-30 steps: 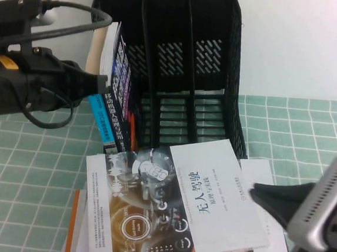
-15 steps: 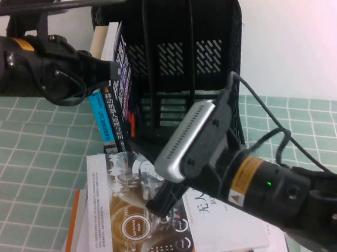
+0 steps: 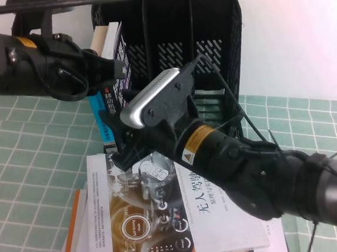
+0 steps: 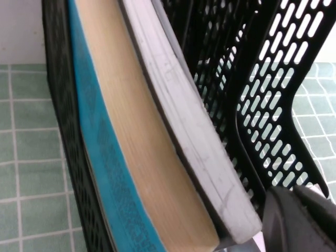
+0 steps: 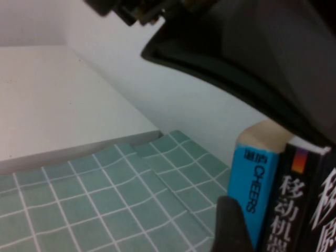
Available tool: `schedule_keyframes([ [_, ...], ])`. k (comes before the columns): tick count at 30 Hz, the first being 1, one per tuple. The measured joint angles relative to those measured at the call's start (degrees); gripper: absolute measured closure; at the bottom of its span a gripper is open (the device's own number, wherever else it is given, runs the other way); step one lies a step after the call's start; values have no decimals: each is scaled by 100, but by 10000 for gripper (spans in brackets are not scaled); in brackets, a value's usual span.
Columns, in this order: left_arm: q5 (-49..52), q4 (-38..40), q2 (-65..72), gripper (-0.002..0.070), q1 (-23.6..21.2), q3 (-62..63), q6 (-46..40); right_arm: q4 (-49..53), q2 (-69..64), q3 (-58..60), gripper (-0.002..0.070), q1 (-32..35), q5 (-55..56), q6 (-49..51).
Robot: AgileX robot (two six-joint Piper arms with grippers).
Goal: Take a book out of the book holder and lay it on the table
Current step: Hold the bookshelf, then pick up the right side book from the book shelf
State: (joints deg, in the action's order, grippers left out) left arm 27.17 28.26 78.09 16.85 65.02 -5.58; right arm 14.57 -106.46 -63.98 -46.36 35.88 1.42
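The black book holder stands at the back of the green gridded table. In its leftmost slot the dark book leans, white page edges showing, next to a blue-spined book. My left gripper is shut and touches the dark book's top edge. The right gripper is open at the two spines low down. One of its fingers lies beside the blue spine, with the dark spine just past it. Its other finger is hidden.
A white-and-grey cover book lies flat in front of the holder, on top of other flat things with an orange edge. My right arm crosses above it. The white wall rises behind the holder.
My right arm swung from the lower right up and left across the lying book to the book spines, and its jaws opened. The left arm shifted slightly up and right along the dark book's top.
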Motion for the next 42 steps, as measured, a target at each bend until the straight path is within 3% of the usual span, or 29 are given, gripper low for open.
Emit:
schedule_keyframes([
  [14,0,35,0,678,0,0,-182,-1135,-545,-576,264,12,-37,-1039],
  [22,12,35,0,677,0,0,-207,-2722,-556,-584,262,-10,-293,-2381],
  [33,12,35,0,678,0,0,-314,-3146,-560,-584,282,10,-963,-2484],
  [42,12,35,0,678,0,0,-314,-3190,-560,-442,348,-16,-954,-2115],
])
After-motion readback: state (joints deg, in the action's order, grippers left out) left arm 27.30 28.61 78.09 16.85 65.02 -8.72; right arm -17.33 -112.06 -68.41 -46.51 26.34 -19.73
